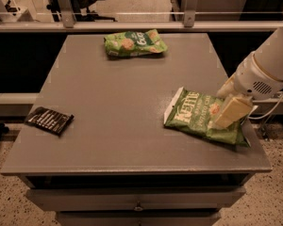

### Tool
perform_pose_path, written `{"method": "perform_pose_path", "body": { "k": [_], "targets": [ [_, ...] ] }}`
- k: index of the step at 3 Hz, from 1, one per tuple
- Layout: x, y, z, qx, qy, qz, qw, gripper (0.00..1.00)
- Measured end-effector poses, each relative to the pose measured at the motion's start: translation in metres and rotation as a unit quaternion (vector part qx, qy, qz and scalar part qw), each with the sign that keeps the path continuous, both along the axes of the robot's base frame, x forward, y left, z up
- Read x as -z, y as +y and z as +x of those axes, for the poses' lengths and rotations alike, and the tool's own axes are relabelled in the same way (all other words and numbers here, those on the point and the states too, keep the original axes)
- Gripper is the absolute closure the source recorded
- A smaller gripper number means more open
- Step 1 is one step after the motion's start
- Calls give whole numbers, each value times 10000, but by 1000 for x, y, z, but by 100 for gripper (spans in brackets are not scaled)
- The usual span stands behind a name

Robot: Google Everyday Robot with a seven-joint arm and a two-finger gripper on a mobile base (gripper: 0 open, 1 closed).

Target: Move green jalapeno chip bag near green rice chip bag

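Camera view, sole view on record.

Item 1. Gripper [228, 114]: at the right edge of the tabletop, toward the front right corner, reaching in from the arm [269, 65] on that side. We see its cream-coloured end lying over the right half of the jalapeno bag. We cannot tell whether it is apart, together or clamped on the bag.

Item 2. Green jalapeno chip bag [193, 114]: olive-green with white lettering, lying flat near the right edge. Its white top end points toward the middle of the table and its far end is close to the front right corner.

Item 3. Green rice chip bag [134, 42]: bright green, lying flat by the far edge, a little left of centre and well apart from item 2.

Item 4. Dark packet [49, 120]: by the left edge near the front left corner. It is no part of the task.

Item 5. Table [108, 93]: grey top, with bare surface between the two bags.

Step in hand, as we judge it: taking hold of the jalapeno bag, with the carry not yet begun.

Next move calls for: a firm hold on the crinkly bag, a slight lift, and a diagonal carry toward the far edge. The bag should be set down just beside the rice bag without pushing it.
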State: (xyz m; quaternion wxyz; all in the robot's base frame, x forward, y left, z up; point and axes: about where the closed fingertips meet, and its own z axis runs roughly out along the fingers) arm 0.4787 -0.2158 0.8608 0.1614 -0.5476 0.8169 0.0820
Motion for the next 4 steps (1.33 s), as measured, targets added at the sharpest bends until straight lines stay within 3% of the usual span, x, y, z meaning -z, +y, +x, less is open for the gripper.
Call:
{"method": "perform_pose_path", "body": {
  "k": [1,2,3,4],
  "targets": [
    [-8,3,-6,45,134,272,9995,62],
    [-25,6,-9,57,65,462,9989,85],
    [-47,5,-8,134,-135,571,9982,100],
    [-84,-15,-1,332,-597,521,9963,100]
  ]
}}
